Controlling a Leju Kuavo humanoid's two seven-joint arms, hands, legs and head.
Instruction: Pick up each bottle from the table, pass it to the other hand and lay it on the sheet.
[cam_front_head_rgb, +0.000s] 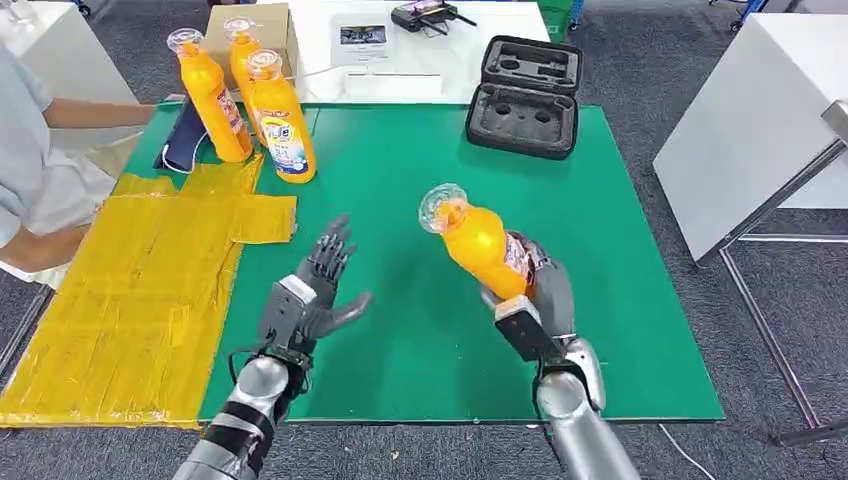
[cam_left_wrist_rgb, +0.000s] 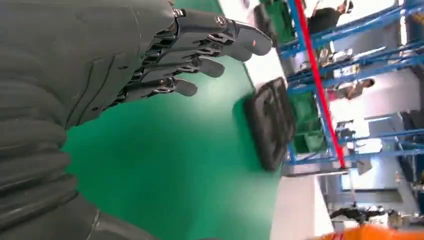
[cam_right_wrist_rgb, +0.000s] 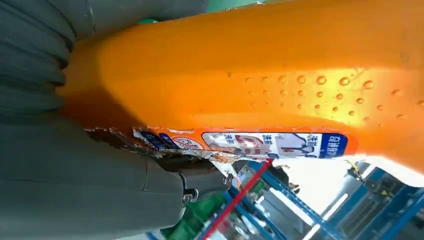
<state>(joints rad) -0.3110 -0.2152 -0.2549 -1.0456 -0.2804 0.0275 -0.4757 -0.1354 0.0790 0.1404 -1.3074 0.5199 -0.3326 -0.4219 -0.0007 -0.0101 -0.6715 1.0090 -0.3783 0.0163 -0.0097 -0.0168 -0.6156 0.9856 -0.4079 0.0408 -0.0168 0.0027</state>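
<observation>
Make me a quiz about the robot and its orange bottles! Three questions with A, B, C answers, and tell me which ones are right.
1. Where is the black case?
A. On the yellow sheet
B. At the far edge of the green mat
C. In the left hand

2. How many bottles stand upright at the far left of the mat?
A. One
B. Three
C. Five

3. What is the right hand doing?
A. Holding a bottle off the table
B. Resting flat on the mat
C. Pressing the case shut

Answers:
1. B: the case lies open on the green mat, far from the yellow sheet.
2. B: three standing bottles cluster there.
3. A: it grips the held bottle, tilted with its cap towards the open left hand.
</observation>
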